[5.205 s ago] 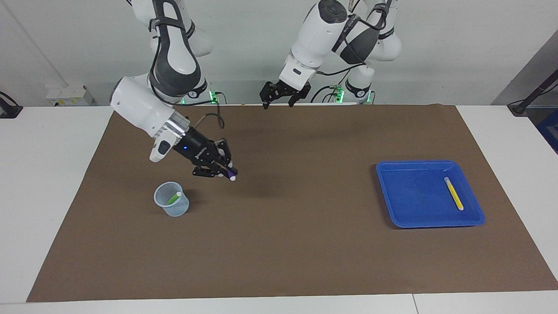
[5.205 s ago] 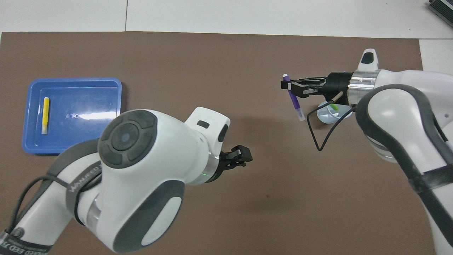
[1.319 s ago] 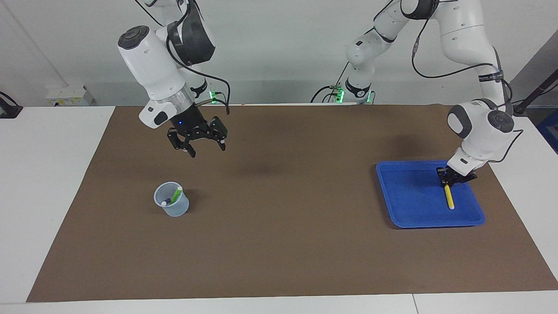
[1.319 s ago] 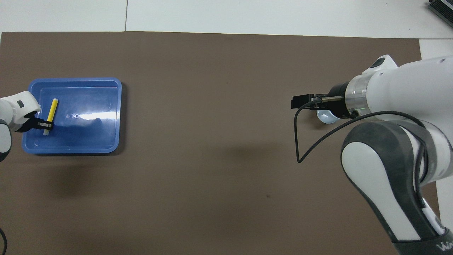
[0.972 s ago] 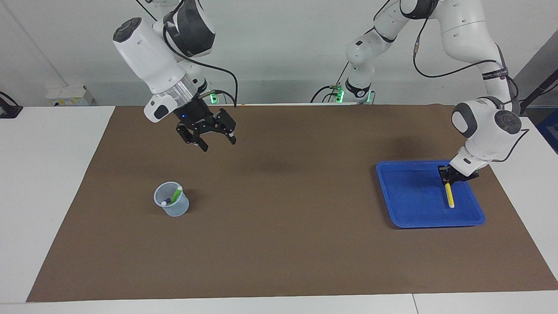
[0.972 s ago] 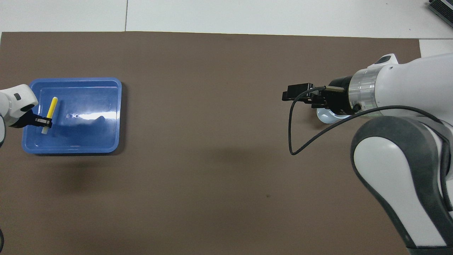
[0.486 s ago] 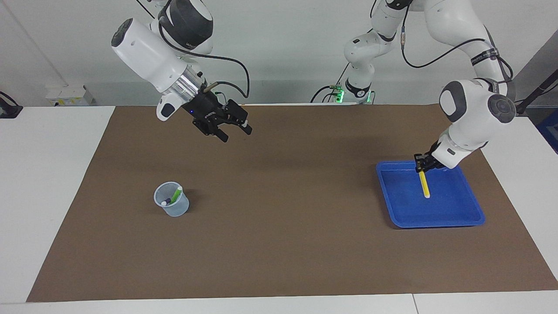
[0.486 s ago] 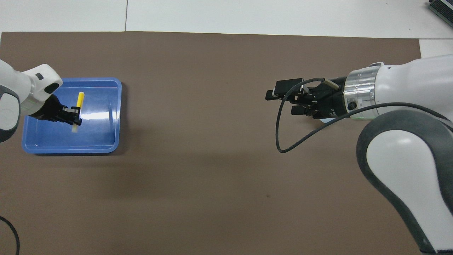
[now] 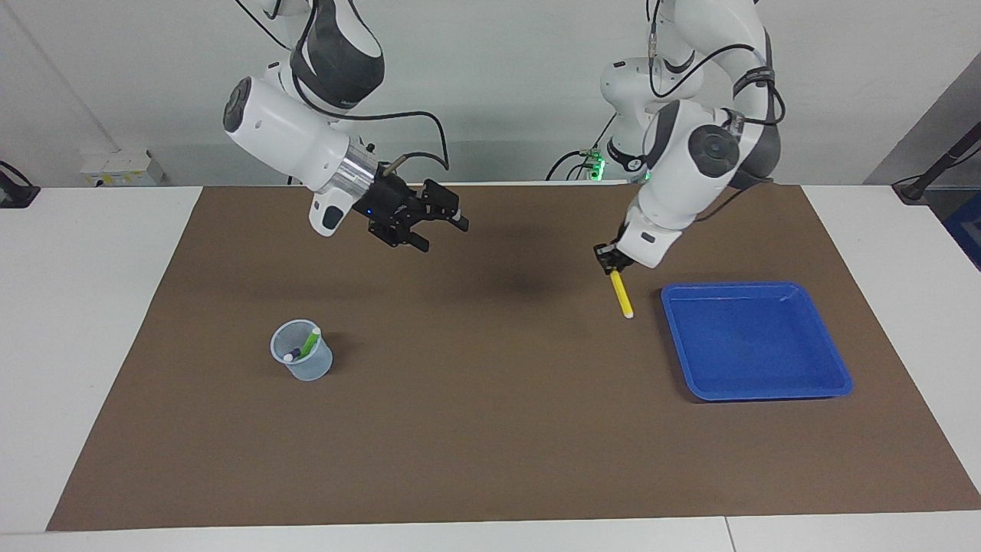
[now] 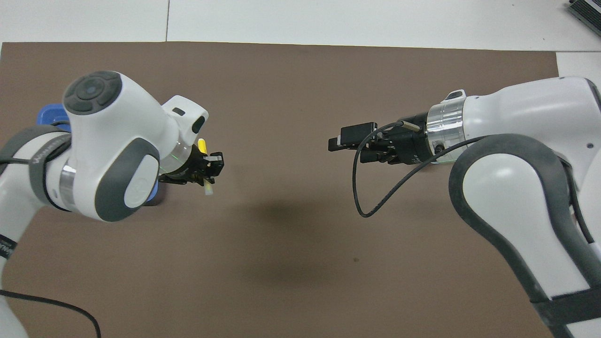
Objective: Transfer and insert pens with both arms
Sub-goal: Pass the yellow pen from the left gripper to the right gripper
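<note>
left gripper (image 9: 611,259) clamped on the yellow pen (image 9: 621,295), carrying it in the air over the brown mat (image 9: 490,429), just beside the blue tray (image 9: 755,383) (pen held roughly level). right gripper (image 9: 441,228) hovers wide open and empty over the mat. green pen (image 9: 310,341) and purple pen (image 9: 291,356) stand in the clear cup (image 9: 301,351).

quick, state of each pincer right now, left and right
left pincer: shut on the yellow pen, in the air beside the blue tray
right pincer: open, empty, over the mat
</note>
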`<state>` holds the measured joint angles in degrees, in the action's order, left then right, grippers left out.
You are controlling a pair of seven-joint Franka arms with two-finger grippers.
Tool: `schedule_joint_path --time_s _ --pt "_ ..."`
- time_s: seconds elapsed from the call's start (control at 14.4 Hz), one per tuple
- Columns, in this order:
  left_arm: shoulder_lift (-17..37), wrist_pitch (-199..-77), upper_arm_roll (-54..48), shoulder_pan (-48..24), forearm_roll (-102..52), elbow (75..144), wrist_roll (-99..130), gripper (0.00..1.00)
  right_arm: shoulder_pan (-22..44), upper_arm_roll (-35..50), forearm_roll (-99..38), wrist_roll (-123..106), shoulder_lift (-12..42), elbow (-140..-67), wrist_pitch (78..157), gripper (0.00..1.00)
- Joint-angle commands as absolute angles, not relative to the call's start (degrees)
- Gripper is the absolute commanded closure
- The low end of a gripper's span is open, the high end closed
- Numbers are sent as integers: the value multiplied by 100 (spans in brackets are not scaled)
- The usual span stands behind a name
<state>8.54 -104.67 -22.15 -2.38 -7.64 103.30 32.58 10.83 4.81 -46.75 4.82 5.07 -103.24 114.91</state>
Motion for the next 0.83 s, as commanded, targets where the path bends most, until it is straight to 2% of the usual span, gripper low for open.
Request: schedule_joint_path --time_s 0.0,0.28,0.62,0.69,0.76 --pt "633 -10704 -2144 -719 -1263 10389 3979 100 1072 492 -5071 299 659 -10345 11672 0" --pt "659 -11889 -2171 -1642 -1476 10433 5157 100 1055 483 -5071 -244 747 -10441 11672 0" --pt "747 -13014 -2171 -2319 -1626 10433 5887 100 1011 466 -4992 -1159 633 -10774 11645 0" --pt "756 -13225 -2171 -2407 -1626 10433 6010 100 985 466 -4992 -1317 598 -10819 11637 3" --pt "756 -13410 -2171 -2513 -1626 10441 6099 100 976 466 -4992 -1484 598 -10819 11637 9"
